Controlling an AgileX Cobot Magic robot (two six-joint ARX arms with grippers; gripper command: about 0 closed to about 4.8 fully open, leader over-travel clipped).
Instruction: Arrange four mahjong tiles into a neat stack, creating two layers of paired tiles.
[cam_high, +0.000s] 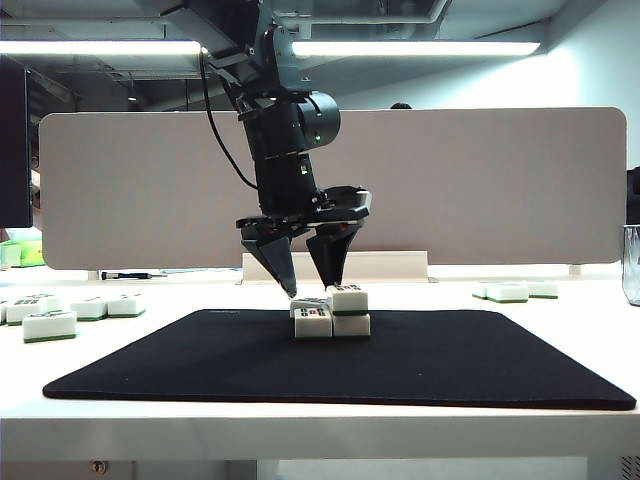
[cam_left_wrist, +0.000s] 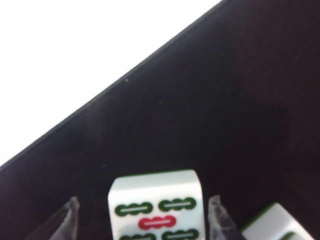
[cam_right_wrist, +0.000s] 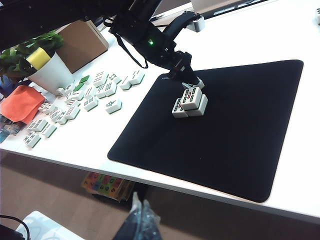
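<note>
On my exterior feed, spare tiles (cam_high: 48, 323) lie on the white table (cam_high: 150, 420), well off to the left of the fingers. The left gripper (cam_high: 311, 282) hangs over the stack (cam_high: 331, 311) on the black mat (cam_high: 200, 365), its fingers spread wide and holding nothing; a tile (cam_left_wrist: 156, 210) behind the stack sits between the two fingertips (cam_left_wrist: 218, 215). The right gripper (cam_right_wrist: 141, 216) is shut and holding nothing.
</note>
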